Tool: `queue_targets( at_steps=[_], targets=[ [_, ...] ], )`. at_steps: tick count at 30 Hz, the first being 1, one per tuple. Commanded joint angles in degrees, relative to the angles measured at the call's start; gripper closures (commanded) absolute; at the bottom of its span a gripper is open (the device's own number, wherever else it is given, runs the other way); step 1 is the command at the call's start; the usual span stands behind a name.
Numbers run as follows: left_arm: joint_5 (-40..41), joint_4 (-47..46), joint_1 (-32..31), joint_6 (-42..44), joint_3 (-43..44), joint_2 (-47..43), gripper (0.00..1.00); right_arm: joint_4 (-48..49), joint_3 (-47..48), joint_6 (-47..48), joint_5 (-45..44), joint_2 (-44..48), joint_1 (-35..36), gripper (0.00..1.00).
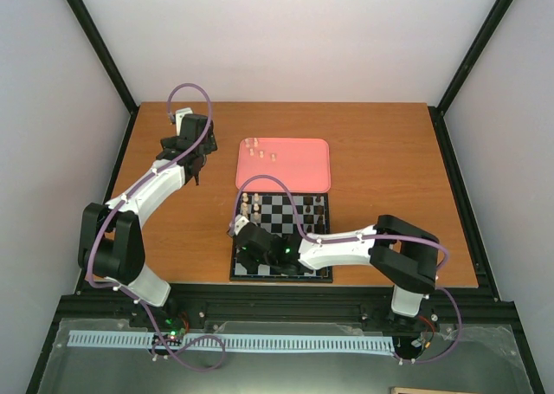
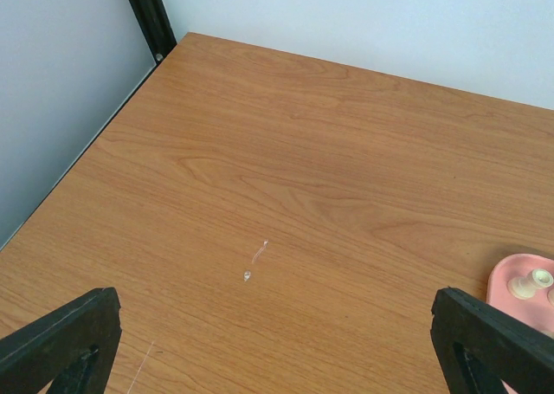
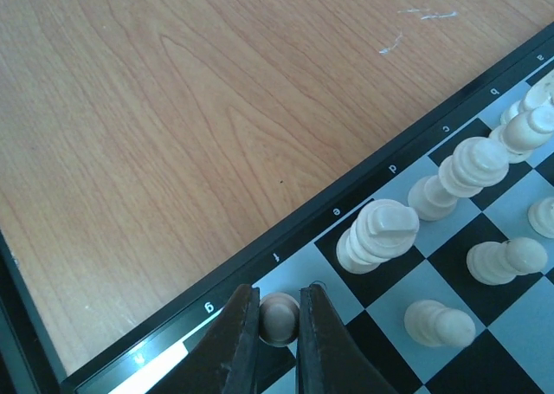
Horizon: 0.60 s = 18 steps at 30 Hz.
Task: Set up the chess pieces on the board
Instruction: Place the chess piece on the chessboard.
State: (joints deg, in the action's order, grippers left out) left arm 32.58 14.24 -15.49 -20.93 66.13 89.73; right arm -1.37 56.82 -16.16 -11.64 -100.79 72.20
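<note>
The black-and-white board [image 1: 282, 278] lies at the table's near middle. My right gripper [image 3: 279, 320] is low over its left edge [image 3: 346, 199], shut on a small cream piece [image 3: 279, 314] at the light square marked f. It also shows in the top view [image 1: 252, 243]. More cream pieces [image 3: 377, 235] stand in a row along that edge, with pawns [image 3: 506, 260] one row in. My left gripper [image 2: 273, 359] is open and empty above bare table, left of the pink tray [image 2: 519, 261], where a cream piece [image 2: 530, 281] lies.
The pink tray [image 1: 294, 167] sits behind the board and holds several loose cream pieces [image 1: 257, 148] at its far left. Dark pieces [image 1: 318, 208] stand on the board's right side. Black frame posts and white walls enclose the table. The left arm [image 1: 196, 164] hovers left of the tray.
</note>
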Motion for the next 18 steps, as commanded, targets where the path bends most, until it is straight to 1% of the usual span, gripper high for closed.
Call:
queue_targets(
  at_steps=[1, 10, 18],
  targets=[
    [0.3, 0.3, -0.3, 0.7, 2.1, -0.1, 0.0, 3.4, -0.5, -0.6, -2.3, -2.3, 0.1, 0.95],
    [0.4, 0.2, -0.3, 0.8, 2.2, 0.2, 0.0, 3.6, -0.3, -0.4, -4.0, -3.6, 0.0, 0.95],
    [0.5, 0.2, -0.3, 0.8, 2.4, 0.7, 0.0, 1.9, 0.5, 0.0, -5.9, -4.5, 0.0, 0.95]
  ],
)
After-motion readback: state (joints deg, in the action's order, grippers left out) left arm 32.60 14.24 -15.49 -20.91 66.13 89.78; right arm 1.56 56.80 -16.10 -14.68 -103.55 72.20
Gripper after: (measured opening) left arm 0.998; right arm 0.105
